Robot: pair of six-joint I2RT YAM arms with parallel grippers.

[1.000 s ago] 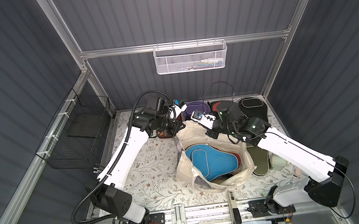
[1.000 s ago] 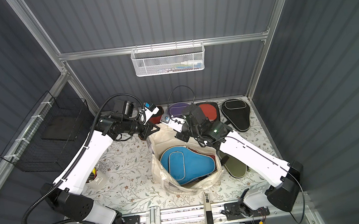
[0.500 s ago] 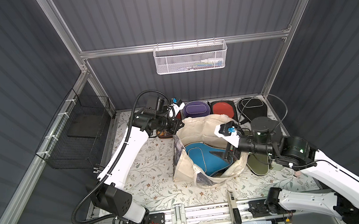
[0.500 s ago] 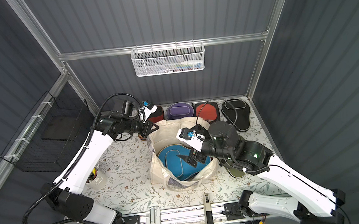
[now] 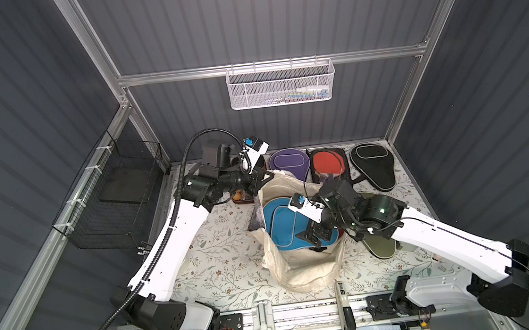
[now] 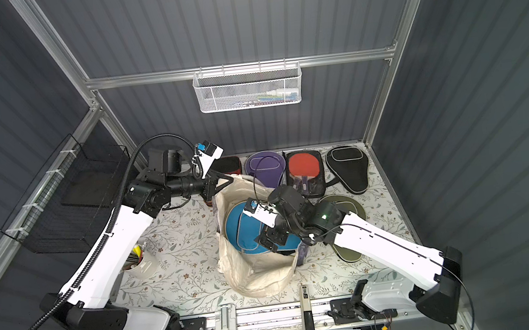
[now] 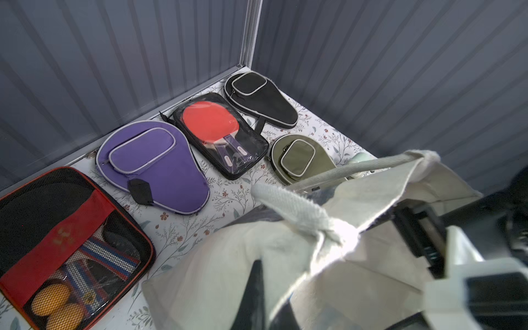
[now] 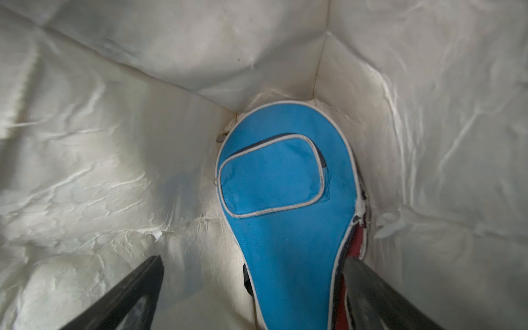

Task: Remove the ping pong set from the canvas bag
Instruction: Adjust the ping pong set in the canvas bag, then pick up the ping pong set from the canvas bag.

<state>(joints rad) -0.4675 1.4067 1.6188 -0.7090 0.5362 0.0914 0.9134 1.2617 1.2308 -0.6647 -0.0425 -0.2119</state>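
**Blue case** (image 8: 285, 200): lies inside the canvas bag (image 5: 301, 269), pocket side up. Its round head is lodged in the bag's deep corner and its narrow end points at the right gripper (image 8: 253, 258), with the long axis running between them. The bag walls crowd both long edges, and the mouth stands open above. A red layer (image 8: 358, 240) shows beneath it, mostly hidden.

**Right gripper:** jaws spread wide, straddling the narrow end and gripping nothing.

**Left gripper** (image 5: 265, 179): pinched tight on the bag's far rim.

**Outside the bag, along the back wall** (image 5: 269, 131): mesh pack (image 7: 65, 243), purple case (image 7: 154, 165), paddle pack (image 7: 220, 131), black case (image 7: 260, 97).

**Olive case** (image 7: 300, 158): partly covered by the right arm (image 5: 431, 232) in both top views.
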